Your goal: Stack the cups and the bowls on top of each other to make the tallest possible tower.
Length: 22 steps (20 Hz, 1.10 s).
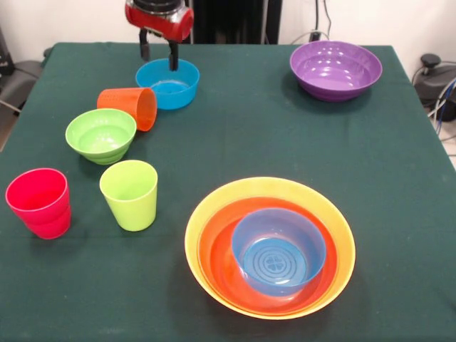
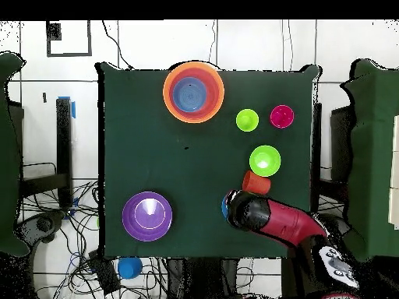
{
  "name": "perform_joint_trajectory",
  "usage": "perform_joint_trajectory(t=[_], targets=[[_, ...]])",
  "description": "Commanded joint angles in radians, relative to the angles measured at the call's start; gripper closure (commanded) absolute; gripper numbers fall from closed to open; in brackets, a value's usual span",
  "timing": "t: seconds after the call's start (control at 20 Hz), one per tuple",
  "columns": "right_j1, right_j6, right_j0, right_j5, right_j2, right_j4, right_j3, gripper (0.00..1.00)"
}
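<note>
The pincer, fingers apart, straddles the far rim of a small blue bowl beside the tipped orange cup.

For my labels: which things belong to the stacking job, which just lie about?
Job: orange cup, lime cup, red cup, green bowl, purple bowl, far blue bowl, nested blue bowl, yellow-orange bowl, red-orange bowl.
Lying about: floor cables, blue object off the table.
</note>
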Motion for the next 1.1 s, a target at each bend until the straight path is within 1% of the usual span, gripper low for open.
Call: perform_joint_trajectory(t=[0.05,0.2,0.35,0.55,1.1], targets=[[0.165,0.068,-0.008,-0.147,0.095,-0.075,0.027,0.00],[0.198,0.090,-0.006,-0.192,0.094,-0.074,0.030,0.00],[0.185,0.121,0.012,-0.218,0.088,-0.056,0.062,0.00],[0.159,0.135,0.034,-0.211,0.095,-0.034,0.094,0.00],[0.123,0.111,0.036,-0.153,0.105,-0.009,0.091,0.00]])
